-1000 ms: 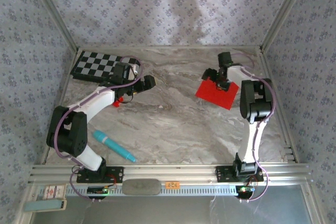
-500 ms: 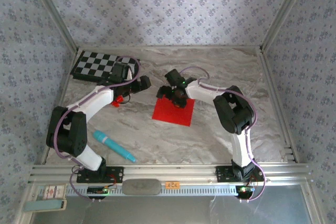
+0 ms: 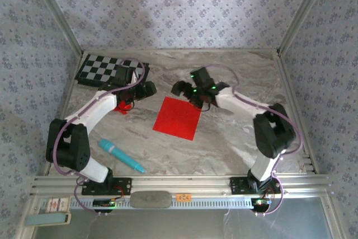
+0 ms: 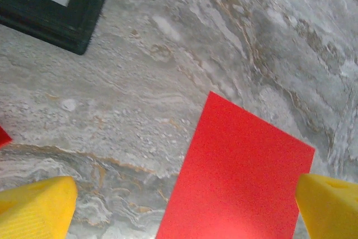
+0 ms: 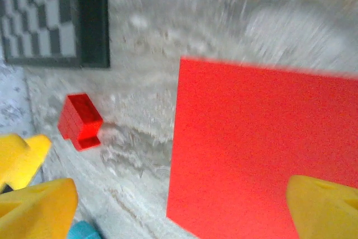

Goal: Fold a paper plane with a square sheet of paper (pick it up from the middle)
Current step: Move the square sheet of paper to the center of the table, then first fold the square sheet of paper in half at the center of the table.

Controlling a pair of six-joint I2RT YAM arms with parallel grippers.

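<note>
Square sheet of paper [image 3: 177, 117] flat on desk [image 3: 224, 138]; left tool [image 3: 148, 89], right tool [image 3: 187, 94] wide open, empty. Risk: thin sheet skids, pinch misses.

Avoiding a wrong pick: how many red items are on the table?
2: the square sheet of paper in the middle, and a small red block to its left.

White arms [image 3: 96, 108] with black joints [image 3: 70, 145], purple cables [image 3: 144, 71], yellow fingertips [image 4: 33, 208] and, seemingly, green wrist lights [image 3: 194, 89].
</note>
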